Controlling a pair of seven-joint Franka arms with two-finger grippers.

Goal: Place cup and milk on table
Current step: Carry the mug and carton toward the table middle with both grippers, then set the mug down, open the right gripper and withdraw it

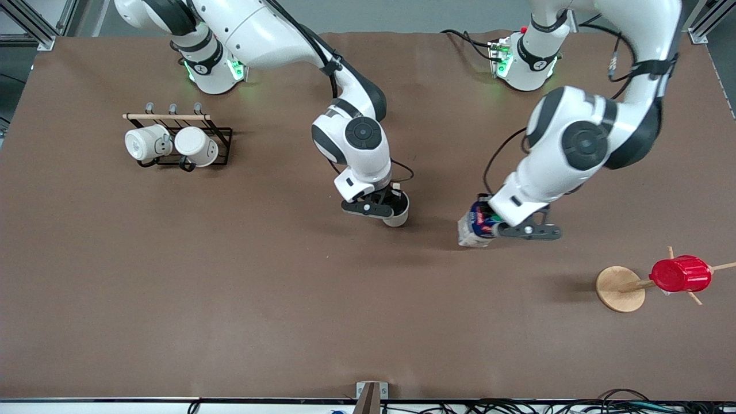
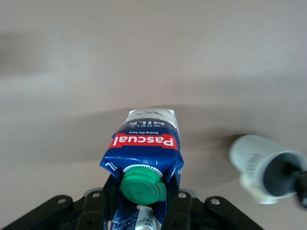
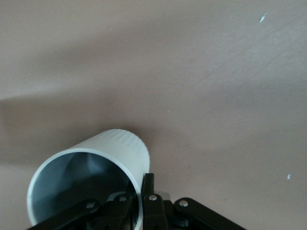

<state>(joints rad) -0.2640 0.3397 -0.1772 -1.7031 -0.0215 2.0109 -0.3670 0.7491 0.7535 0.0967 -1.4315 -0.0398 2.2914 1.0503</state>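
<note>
The cream-beige cup (image 1: 398, 214) is near the middle of the brown table (image 1: 230, 299). My right gripper (image 1: 393, 203) is shut on its rim, one finger inside and one outside, as the right wrist view shows (image 3: 139, 191), with the cup (image 3: 112, 158) low over or on the table; I cannot tell which. The milk (image 1: 475, 227) is beside the cup toward the left arm's end, slightly tilted. My left gripper (image 1: 499, 226) is shut on its blue top by the green cap (image 2: 143, 184). The left wrist view also shows the cup (image 2: 259, 165).
A black wire rack (image 1: 221, 146) with two white mugs (image 1: 146, 142) stands near the right arm's base. A round wooden disc (image 1: 618, 288) with a peg stand carries a red ribbed cup (image 1: 681, 274) toward the left arm's end, nearer the front camera.
</note>
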